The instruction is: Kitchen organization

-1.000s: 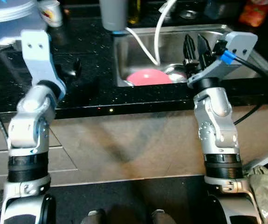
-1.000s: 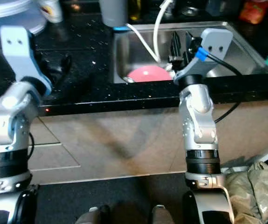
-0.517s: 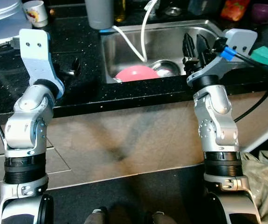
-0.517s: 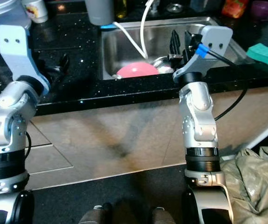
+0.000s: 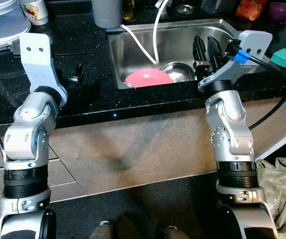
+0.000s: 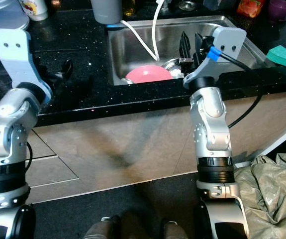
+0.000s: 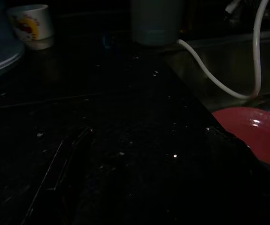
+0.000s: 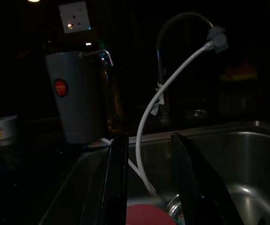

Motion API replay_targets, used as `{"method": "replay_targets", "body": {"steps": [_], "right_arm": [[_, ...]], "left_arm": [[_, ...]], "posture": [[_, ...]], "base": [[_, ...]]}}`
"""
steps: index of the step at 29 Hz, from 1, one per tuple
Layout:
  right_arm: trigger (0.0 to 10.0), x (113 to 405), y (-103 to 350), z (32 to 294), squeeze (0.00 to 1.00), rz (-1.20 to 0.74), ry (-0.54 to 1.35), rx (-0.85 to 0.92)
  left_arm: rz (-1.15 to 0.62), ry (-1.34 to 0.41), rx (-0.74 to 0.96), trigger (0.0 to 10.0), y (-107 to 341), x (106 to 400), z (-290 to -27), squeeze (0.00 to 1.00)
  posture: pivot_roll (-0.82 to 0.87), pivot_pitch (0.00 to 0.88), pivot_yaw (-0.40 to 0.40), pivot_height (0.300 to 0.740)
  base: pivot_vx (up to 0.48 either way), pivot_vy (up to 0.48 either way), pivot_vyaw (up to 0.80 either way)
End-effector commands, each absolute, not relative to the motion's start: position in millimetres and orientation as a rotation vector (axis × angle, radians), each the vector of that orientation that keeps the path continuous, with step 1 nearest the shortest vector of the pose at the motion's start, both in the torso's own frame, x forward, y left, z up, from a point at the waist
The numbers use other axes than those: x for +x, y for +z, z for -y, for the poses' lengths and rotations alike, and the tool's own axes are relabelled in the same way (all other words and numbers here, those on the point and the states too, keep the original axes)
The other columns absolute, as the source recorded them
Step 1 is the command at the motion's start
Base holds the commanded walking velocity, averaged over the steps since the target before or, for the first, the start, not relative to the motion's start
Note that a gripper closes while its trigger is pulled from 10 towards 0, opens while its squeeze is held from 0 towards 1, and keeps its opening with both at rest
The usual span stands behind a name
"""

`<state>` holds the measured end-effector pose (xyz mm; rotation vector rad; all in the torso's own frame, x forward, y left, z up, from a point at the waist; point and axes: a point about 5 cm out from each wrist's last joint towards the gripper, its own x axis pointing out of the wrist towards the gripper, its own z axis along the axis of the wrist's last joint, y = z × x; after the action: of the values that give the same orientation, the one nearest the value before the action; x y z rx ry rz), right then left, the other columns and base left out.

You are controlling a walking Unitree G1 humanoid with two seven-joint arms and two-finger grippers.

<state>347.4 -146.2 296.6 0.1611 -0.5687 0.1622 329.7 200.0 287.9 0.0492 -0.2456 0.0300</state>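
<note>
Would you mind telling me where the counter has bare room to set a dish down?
The black counter is bare between the left gripper and the sink, below the grey tumbler. The sink is crowded: pink bowl, steel bowl, white hose, right gripper.

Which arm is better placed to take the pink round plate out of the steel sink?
Probably the right. The right gripper hangs open over the steel sink, just beside the pink round plate. The left gripper sits over the black countertop, outside the basin.
</note>
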Motion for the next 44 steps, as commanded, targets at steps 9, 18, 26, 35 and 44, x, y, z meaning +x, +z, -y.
{"method": "replay_targets", "body": {"steps": [9, 18, 26, 35, 44], "right_arm": [[10.0, 348, 295, 145, 0.0, 0.563, 0.155, 0.194], [10.0, 346, 293, 145, 0.0, 0.559, 0.15, 0.198], [10.0, 346, 294, 142, 0.0, 0.556, 0.158, 0.212], [10.0, 347, 292, 139, 0.0, 0.534, 0.17, 0.196], [10.0, 348, 293, 140, 0.0, 0.532, 0.15, 0.139]], "left_arm": [[0.246, -0.012, 0.07, 10.0, 289, 329, -196, 0.0], [0.287, -0.039, 0.067, 10.0, 289, 328, -186, 0.0], [0.267, -0.046, 0.036, 10.0, 288, 329, -182, 0.0], [0.273, -0.046, 0.035, 10.0, 288, 330, -182, 0.0], [0.274, -0.056, 0.049, 10.0, 292, 330, -178, 0.0]], "posture": [[0.06, 0.197, -0.01, 0.74], [0.06, 0.183, 0.0, 0.74], [0.05, 0.168, 0.004, 0.74], [0.05, 0.16, 0.003, 0.74], [0.05, 0.153, 0.006, 0.74]], "base": [[0.0, 0.0, 0.0], [0.0, 0.0, 0.0], [0.0, 0.0, 0.0], [0.0, 0.0, 0.0], [0.0, 0.0, 0.36]]}}
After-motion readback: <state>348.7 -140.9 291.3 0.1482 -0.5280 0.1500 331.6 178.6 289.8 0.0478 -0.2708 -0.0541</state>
